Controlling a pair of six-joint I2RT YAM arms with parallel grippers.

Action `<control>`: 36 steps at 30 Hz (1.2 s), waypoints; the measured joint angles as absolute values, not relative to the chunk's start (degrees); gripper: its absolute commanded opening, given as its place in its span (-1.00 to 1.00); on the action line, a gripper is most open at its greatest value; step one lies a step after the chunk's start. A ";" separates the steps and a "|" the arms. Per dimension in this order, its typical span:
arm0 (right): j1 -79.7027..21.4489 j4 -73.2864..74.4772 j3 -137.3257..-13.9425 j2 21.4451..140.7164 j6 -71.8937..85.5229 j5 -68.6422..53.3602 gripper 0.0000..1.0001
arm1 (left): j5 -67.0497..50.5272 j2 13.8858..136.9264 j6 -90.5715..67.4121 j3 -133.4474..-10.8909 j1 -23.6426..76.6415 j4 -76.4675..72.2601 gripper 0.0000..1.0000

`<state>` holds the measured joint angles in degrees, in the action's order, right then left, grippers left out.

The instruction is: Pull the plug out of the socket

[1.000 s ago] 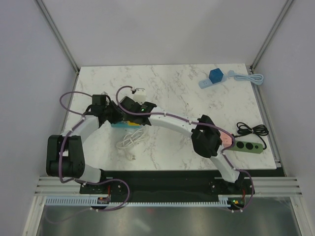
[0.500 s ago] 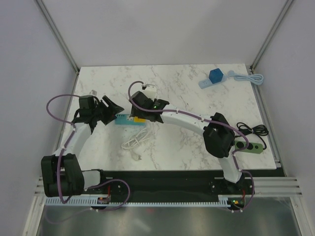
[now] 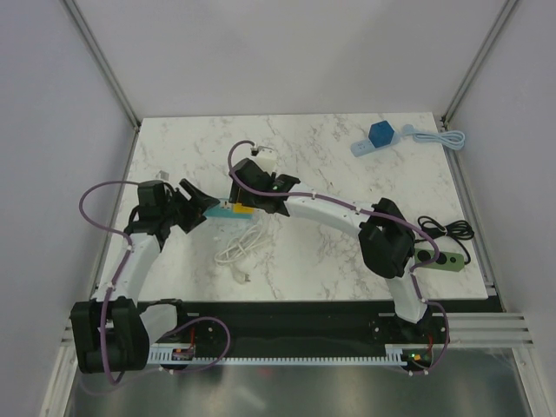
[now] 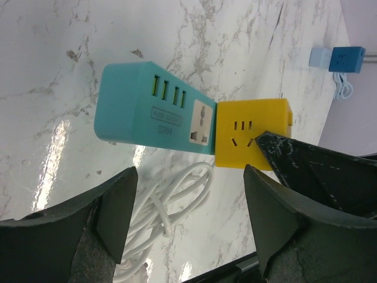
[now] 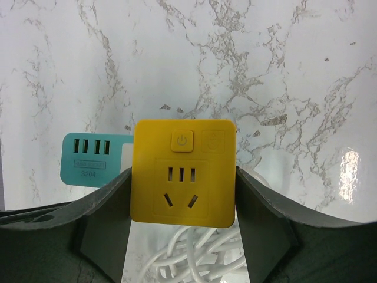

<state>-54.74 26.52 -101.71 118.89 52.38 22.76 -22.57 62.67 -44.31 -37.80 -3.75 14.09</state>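
Note:
A teal socket strip [image 3: 219,211] is held up above the marble table, with a yellow cube plug [image 3: 243,208] butted against its right end. My right gripper [image 3: 248,198] is shut on the yellow cube; in the right wrist view the cube [image 5: 182,174] sits between both fingers [image 5: 109,206], with the teal strip [image 5: 94,159] behind it to the left. My left gripper [image 3: 196,207] is open and empty, just left of the strip. In the left wrist view the strip [image 4: 153,109] and cube [image 4: 250,132] lie beyond the open left gripper [image 4: 188,218], still touching.
A coiled white cable [image 3: 236,248] lies just in front of the strip. A green power strip [image 3: 439,258] and a black cable [image 3: 447,230] lie at the right edge. A blue cube on a pale blue strip [image 3: 380,135] sits at the back right.
My left gripper has let go of the teal strip and drawn back to the left. My right gripper still holds the yellow cube, and the strip now sits slightly tilted.

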 measured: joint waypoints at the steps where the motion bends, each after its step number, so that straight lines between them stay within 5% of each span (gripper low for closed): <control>1: -54.72 26.44 -101.71 118.89 52.53 22.68 -1.00 | -22.57 63.05 -44.51 -37.52 -3.75 14.24 0.58; 23: -54.37 17.26 -95.26 118.74 57.04 15.84 -1.00 | -22.06 71.99 -47.16 -33.47 -3.79 5.17 0.44; 26: -54.39 16.88 -94.89 118.65 57.32 15.35 -1.00 | -21.52 73.41 -47.18 -33.47 -3.79 4.01 0.33; 33: -54.57 16.49 -94.32 118.58 59.00 15.03 -1.00 | -22.79 74.54 -48.21 -33.47 -3.88 -0.58 -0.51; 36: -54.52 16.16 -94.32 118.56 59.24 15.20 -1.00 | -22.81 74.54 -48.23 -33.45 -3.90 -0.99 -0.66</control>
<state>-54.52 16.16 -94.32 118.56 59.24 15.20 -22.81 74.54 -48.23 -33.45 -3.90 -0.99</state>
